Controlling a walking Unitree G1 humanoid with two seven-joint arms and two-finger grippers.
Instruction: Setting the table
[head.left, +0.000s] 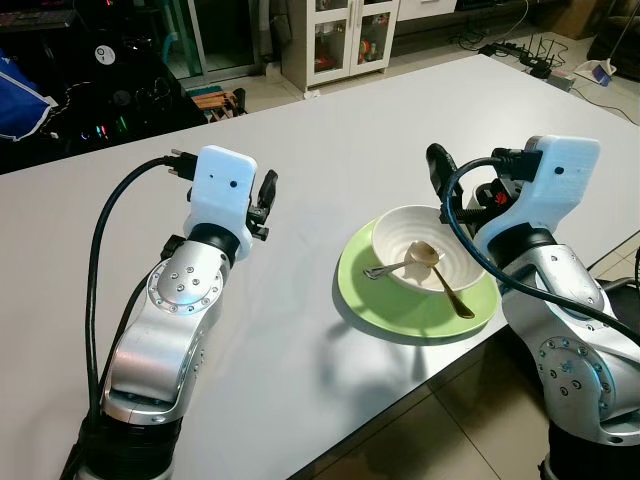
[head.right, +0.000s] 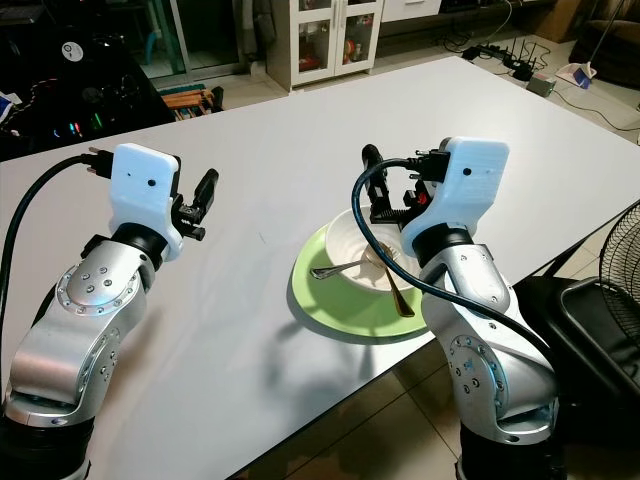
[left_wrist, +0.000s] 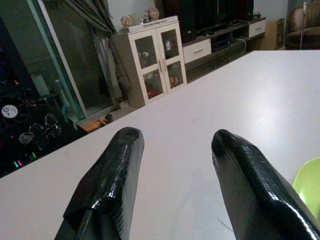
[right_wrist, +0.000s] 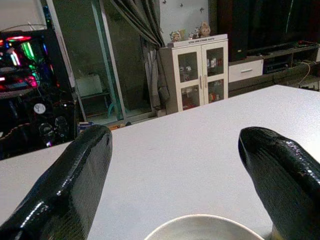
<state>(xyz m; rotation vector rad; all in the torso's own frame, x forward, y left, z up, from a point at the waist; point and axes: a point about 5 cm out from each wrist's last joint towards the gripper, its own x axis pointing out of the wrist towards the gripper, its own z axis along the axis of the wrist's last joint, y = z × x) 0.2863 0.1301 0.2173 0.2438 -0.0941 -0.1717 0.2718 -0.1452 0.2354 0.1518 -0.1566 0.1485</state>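
A white bowl sits on a light green plate near the front edge of the grey table. A silver fork and a gold spoon lie in the bowl, the spoon's handle reaching over the rim onto the plate. My right gripper hovers just above the bowl's far rim, open and empty. My left gripper is held over bare table to the left of the plate, open with nothing between its fingers.
A white glass-door cabinet stands beyond the table's far edge. Dark shelves with lit electronics are at the back left. Cables and a power strip lie on the floor at the back right. A fan and a black bin stand at the right.
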